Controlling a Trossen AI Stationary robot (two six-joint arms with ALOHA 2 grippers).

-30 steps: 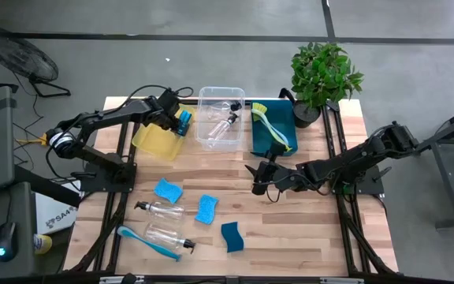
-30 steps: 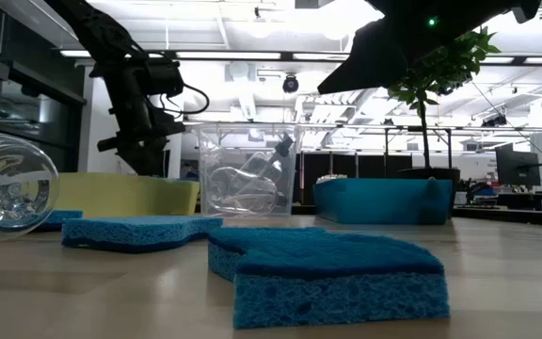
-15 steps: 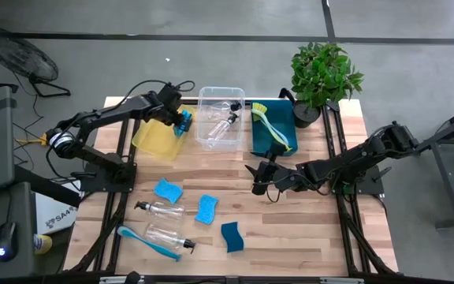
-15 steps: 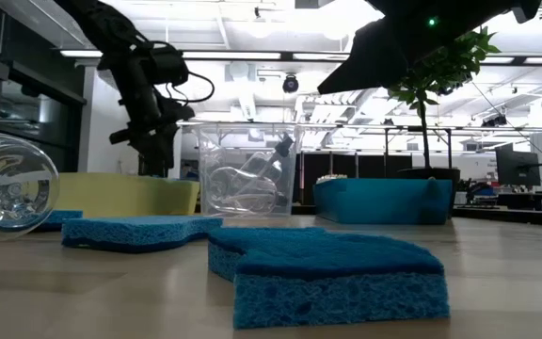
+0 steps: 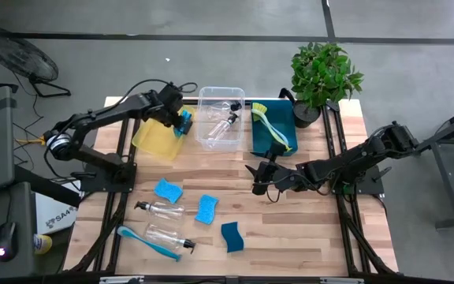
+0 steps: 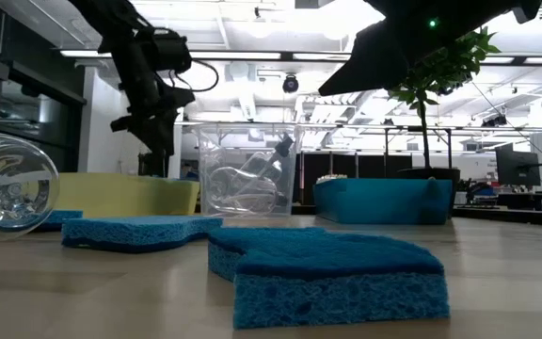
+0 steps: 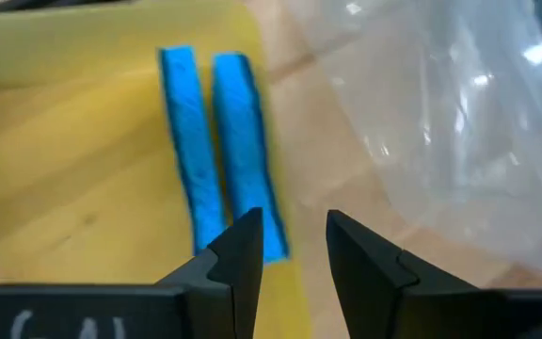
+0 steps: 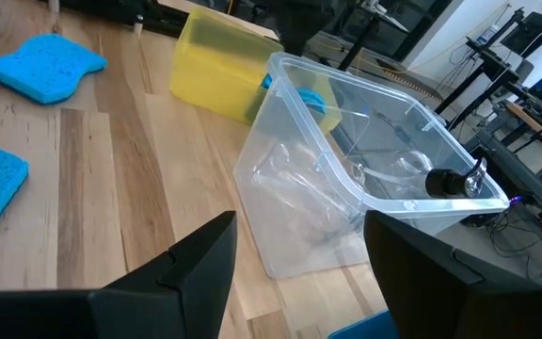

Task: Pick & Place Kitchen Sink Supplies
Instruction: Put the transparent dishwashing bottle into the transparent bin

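Note:
My left gripper (image 7: 294,235) hovers open over the right end of the yellow bin (image 5: 153,140), with nothing between its fingers. Two blue sponges (image 7: 216,141) stand on edge inside that bin, just ahead of the fingertips. Three more blue sponges (image 5: 168,190) (image 5: 206,209) (image 5: 232,236) lie flat on the table. Near them lie two clear pump bottles (image 5: 161,209) (image 5: 169,235) and a blue brush (image 5: 146,242). My right gripper (image 5: 255,178) waits open above mid-table, right of the sponges.
The clear bin (image 5: 219,118) holds clear bottles with black tops. The teal bin (image 5: 272,130) holds a yellow-green brush (image 5: 268,120). A potted plant (image 5: 323,72) stands at the far right corner. Bare wood lies between the bins and the loose supplies.
My left gripper has risen out of the yellow bin, its fingertips now showing above the bin's rim in the low view. The right arm has kept still.

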